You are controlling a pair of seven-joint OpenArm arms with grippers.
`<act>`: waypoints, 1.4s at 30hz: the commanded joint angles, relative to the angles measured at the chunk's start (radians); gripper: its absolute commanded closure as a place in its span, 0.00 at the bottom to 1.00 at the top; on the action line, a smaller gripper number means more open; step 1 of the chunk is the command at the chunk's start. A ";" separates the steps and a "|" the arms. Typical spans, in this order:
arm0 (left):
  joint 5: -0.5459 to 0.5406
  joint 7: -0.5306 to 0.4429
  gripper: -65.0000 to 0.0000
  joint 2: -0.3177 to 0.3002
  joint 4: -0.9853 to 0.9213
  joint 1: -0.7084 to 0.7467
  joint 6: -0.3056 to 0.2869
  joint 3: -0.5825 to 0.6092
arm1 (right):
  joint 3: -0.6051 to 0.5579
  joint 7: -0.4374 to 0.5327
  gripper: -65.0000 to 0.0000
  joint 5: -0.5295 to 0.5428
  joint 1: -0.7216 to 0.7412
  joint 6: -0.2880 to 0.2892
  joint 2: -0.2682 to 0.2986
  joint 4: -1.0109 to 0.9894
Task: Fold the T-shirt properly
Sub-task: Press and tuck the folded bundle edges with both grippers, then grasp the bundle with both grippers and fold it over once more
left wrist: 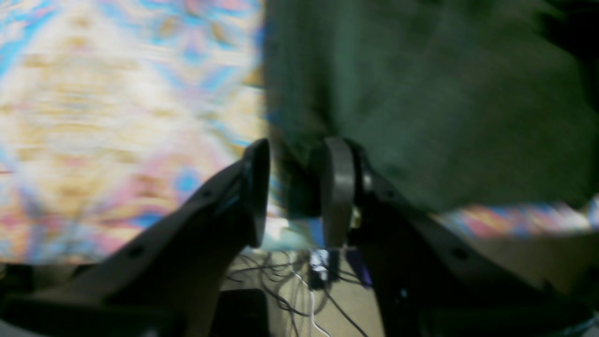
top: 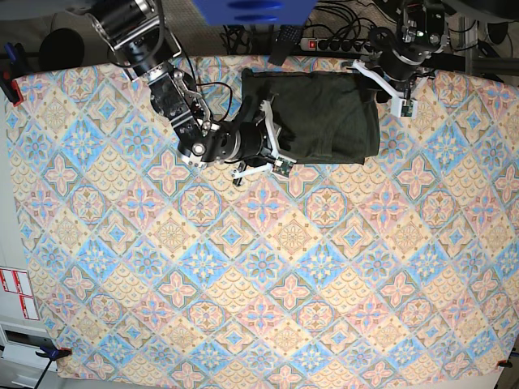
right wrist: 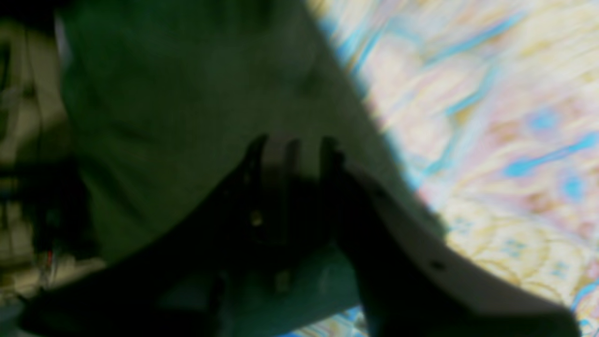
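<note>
The dark olive-green T-shirt [top: 320, 117] lies folded into a rough rectangle at the table's far edge. My right gripper [top: 278, 154] is at its near left corner. In the right wrist view its fingers [right wrist: 276, 159] stand close together with green cloth [right wrist: 187, 93] in the narrow gap, gripper [right wrist: 304, 157] shut on it. My left gripper [top: 383, 87] is at the shirt's far right corner. In the left wrist view floor and cables show between the jaws, gripper [left wrist: 297, 187] part open and empty. Both wrist views are blurred.
A patterned cloth [top: 259, 267] in blue, pink and yellow covers the table. Behind the far edge are a power strip [top: 332, 44], cables and a blue object [top: 255, 10]. Clamps hold the cloth at the left edge [top: 8, 81] and the near left corner [top: 50, 352].
</note>
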 commanded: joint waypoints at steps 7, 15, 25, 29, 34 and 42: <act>-0.008 -0.018 1.00 -0.004 0.074 0.073 -0.002 -0.003 | -0.017 0.092 0.93 0.019 0.068 -0.005 -0.004 -0.063; -0.008 -0.018 1.00 -0.002 0.079 0.095 -0.002 -0.001 | -0.017 0.092 0.93 0.019 0.116 -0.005 -0.006 -0.066; 0.002 -0.014 1.00 -0.004 0.042 0.070 0.002 0.123 | -0.024 0.100 0.93 0.019 0.171 -0.005 -0.007 -0.178; 0.002 -0.014 1.00 -0.004 -0.021 0.041 0.004 0.135 | -0.024 0.131 0.93 0.019 0.171 -0.005 -0.047 -0.232; 0.002 -0.014 1.00 -0.004 -0.087 -0.002 0.005 0.135 | -0.026 0.134 0.93 0.019 0.171 -0.005 -0.064 -0.295; 0.005 -0.014 1.00 -0.004 -0.251 -0.131 0.005 0.134 | -0.027 0.127 0.93 0.019 0.163 -0.005 -0.023 -0.287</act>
